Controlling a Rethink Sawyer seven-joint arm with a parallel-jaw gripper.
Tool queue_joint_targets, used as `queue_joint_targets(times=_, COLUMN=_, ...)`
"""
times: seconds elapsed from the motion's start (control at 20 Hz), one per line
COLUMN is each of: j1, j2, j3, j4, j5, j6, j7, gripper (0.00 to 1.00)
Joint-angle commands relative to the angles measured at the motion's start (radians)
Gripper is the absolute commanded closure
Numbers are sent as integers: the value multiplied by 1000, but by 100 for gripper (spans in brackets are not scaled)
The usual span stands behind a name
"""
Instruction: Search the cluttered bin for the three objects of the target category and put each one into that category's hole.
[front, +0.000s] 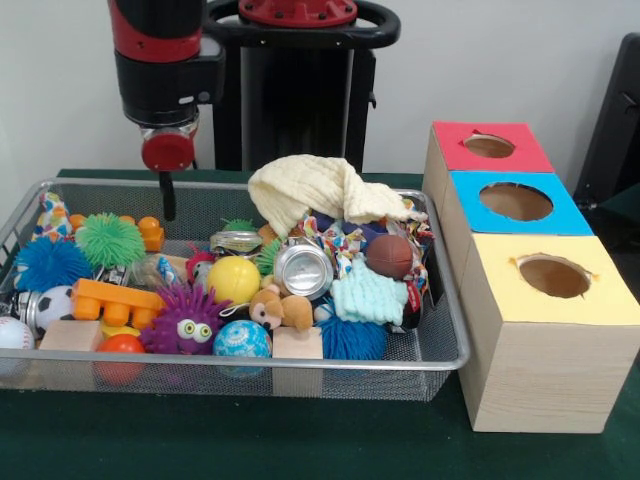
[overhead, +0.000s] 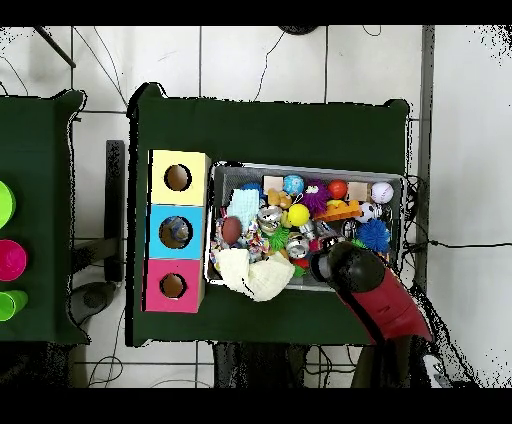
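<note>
Table: I saw a dark green top (front: 300, 445).
On it: a wire bin (front: 440, 345), and just beside it a three-hole wooden box (front: 530, 360).

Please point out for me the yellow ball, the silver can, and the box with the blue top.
yellow ball (front: 234, 279): front view, the middle of its rounded front.
silver can (front: 303, 270): front view, the centre of its round end that faces the camera.
box with the blue top (front: 470, 205): front view, the blue surface left of the hole.

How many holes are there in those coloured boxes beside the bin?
3: one in the red box top, farthest back; one in the blue top, in the middle; one in the yellow top, nearest the camera.
</note>
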Motion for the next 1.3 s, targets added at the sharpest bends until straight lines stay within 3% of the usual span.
queue_joint_targets(times=0.05, j1=-29, j2=73, j3=97, j4=-77, j5=58, j6=-88, j7=194, gripper=0)
queue_joint_targets(times=1.3, j1=-115, j2=164, j3=166, j4=-131, j5=43, j6=-156, j7=161, gripper=0)
